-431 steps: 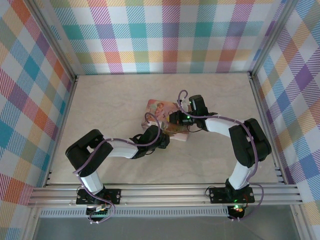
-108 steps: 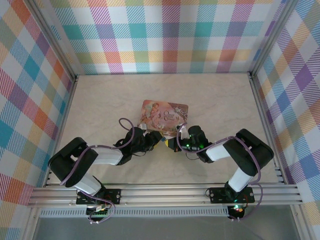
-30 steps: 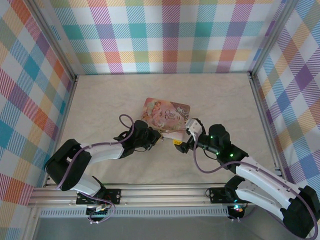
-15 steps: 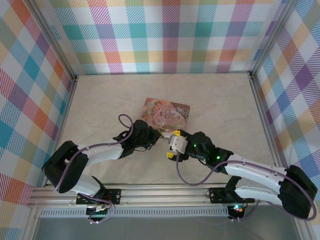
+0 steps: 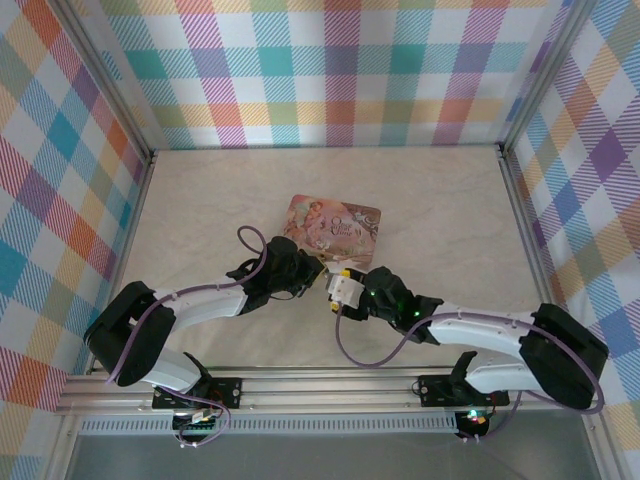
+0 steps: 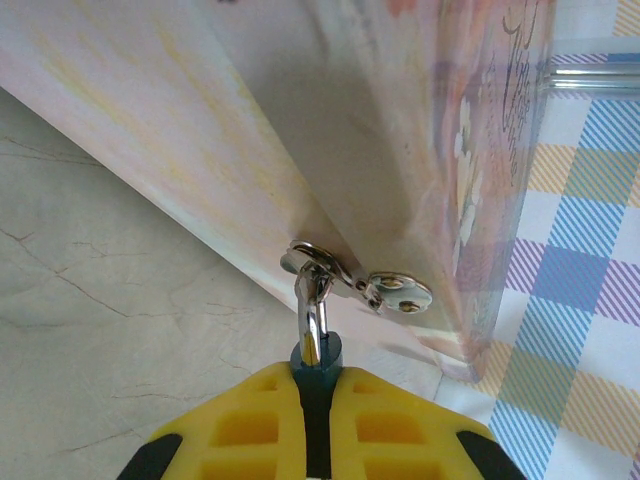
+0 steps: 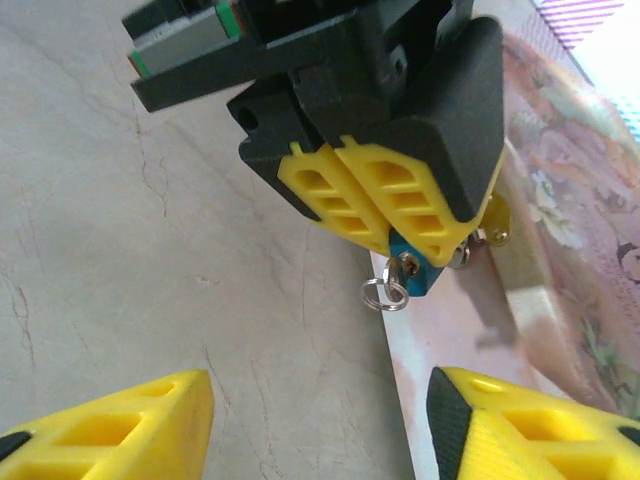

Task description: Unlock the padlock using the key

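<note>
Left end effector (image 6: 316,385) pinches the tiny blue-bodied padlock (image 6: 316,356) between its yellow fingers (image 6: 250,430). The padlock's silvery shackle loops through a metal hasp (image 6: 360,282) on the near side of the pink illustrated tin (image 6: 400,130), mid-bench (image 5: 220,200). A small wire ring (image 7: 385,293) hangs at its keyhole end. Right end effector (image 7: 315,415) faces it, fingers spread, empty.

3 plaid walls (image 5: 330,70) in pastel checks enclosed a pale, marble-veined tabletop (image 5: 220,190). Aluminium rails (image 5: 330,385) ran along the near edge. The light was soft and even.
</note>
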Tool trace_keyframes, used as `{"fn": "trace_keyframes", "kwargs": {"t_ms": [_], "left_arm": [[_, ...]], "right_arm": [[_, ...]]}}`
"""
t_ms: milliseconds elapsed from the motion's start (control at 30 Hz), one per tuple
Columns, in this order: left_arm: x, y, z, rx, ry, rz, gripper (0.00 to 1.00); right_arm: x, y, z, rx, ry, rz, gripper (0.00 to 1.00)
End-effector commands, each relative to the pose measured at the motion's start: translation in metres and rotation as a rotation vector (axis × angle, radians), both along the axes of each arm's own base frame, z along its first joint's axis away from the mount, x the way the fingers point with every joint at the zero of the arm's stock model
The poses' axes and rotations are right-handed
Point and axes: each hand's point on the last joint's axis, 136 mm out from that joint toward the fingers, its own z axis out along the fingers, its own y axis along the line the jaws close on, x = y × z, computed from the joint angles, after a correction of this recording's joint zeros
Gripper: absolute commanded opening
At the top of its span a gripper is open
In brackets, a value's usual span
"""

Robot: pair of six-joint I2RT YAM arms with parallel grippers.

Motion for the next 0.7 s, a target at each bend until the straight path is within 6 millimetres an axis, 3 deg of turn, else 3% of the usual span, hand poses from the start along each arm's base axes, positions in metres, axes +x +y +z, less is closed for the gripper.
{"fn": "trace_keyframes", "kwargs": {"t_ms": [0,667], "left_arm": [[0.006,-0.014,0.03,-0.068,-0.055,-0.014,0.0],[0.005,-0.015,0.029,-0.068,-0.052,-0.02,0.0]], "right_arm": [[0.013,0.017,0.024,0.101,-0.039,-0.029,0.55],[0.035,0.025,0.009,0.164,-0.006,-0.147,0.32]]}}
